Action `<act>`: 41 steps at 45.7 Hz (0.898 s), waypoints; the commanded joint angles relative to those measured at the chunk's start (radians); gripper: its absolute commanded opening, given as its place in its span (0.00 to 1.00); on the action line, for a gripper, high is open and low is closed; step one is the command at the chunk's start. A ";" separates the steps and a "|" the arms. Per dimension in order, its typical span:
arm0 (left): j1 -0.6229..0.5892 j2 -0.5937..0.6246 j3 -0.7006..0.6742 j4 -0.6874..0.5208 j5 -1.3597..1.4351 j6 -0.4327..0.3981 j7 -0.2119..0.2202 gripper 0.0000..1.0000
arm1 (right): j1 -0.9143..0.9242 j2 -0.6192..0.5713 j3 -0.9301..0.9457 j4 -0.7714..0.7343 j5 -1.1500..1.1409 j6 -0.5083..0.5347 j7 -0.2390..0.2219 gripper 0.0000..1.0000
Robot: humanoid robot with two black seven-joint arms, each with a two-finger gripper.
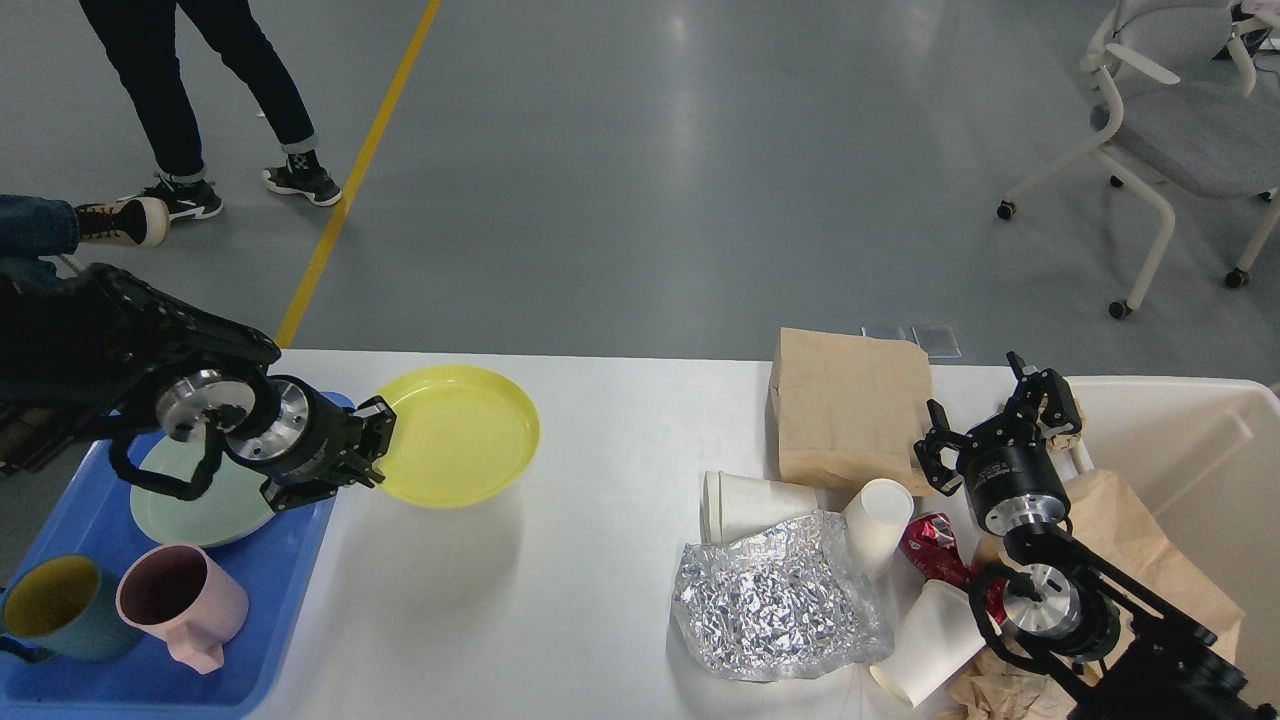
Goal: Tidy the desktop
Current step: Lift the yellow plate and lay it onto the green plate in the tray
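Observation:
The white desktop (600,560) spans the view. My left gripper (375,440) is shut on the left rim of a yellow plate (455,435) and holds it tilted above the desktop, next to the blue tray (90,520). My right gripper (985,405) is open and empty, between a brown paper bag (850,410) and the cream-white bin (1180,440). On the right of the desktop lie crumpled foil (780,600), white paper cups (750,505) (880,535) (925,645) and a crushed red can (935,550).
The blue tray holds a pale green plate (195,500), a pink mug (180,600) and a teal mug (50,610). Crumpled brown paper (1150,560) lies in the bin. A person (200,90) walks beyond the table. A chair (1180,130) stands far right.

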 commanded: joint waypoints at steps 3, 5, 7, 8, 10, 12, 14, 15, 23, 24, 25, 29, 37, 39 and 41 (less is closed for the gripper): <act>-0.259 0.006 0.121 -0.189 0.002 -0.040 -0.083 0.00 | 0.000 0.000 0.000 0.000 0.000 -0.001 0.000 1.00; -0.323 0.008 0.144 -0.229 0.003 -0.062 -0.100 0.00 | 0.000 0.000 0.000 0.000 0.000 0.001 0.001 1.00; -0.382 0.009 0.168 -0.258 0.003 -0.095 -0.106 0.00 | 0.000 0.000 0.000 0.000 0.001 -0.001 0.000 1.00; -0.409 0.009 0.179 -0.268 0.003 -0.116 -0.108 0.00 | 0.000 0.000 0.000 0.000 0.000 -0.001 0.000 1.00; -0.451 0.009 0.197 -0.280 0.003 -0.162 -0.109 0.00 | 0.000 0.000 0.000 0.000 0.000 -0.001 0.000 1.00; -0.482 0.009 0.213 -0.283 0.003 -0.210 -0.116 0.00 | 0.000 0.000 0.000 0.000 0.000 -0.001 0.001 1.00; -0.498 0.009 0.227 -0.283 0.003 -0.247 -0.126 0.00 | 0.000 0.000 0.000 0.000 0.000 0.001 0.000 1.00; -0.503 0.009 0.234 -0.283 0.003 -0.256 -0.134 0.00 | 0.000 0.000 0.000 0.000 0.000 0.001 0.000 1.00; -0.500 0.022 0.288 -0.262 0.009 -0.277 -0.169 0.00 | 0.000 0.000 0.000 0.000 0.000 -0.001 0.000 1.00; -0.496 0.034 0.300 -0.249 0.017 -0.282 -0.169 0.00 | 0.000 0.000 0.000 0.000 0.000 0.001 0.000 1.00; -0.482 0.073 0.312 -0.217 0.044 -0.302 -0.169 0.00 | 0.000 0.000 0.000 0.000 0.001 0.001 0.000 1.00; -0.414 0.167 0.316 -0.124 0.113 -0.354 -0.169 0.00 | 0.000 0.000 0.000 0.000 0.000 -0.001 0.000 1.00; -0.255 0.333 0.303 0.119 0.183 -0.389 -0.157 0.00 | 0.000 0.000 0.000 0.002 0.000 0.001 0.000 1.00; -0.206 0.368 0.296 0.184 0.184 -0.397 -0.154 0.00 | 0.000 0.000 0.000 0.002 0.000 -0.001 0.000 1.00; -0.163 0.400 0.282 0.252 0.186 -0.405 -0.148 0.00 | 0.000 0.000 0.000 0.002 0.001 -0.001 0.000 1.00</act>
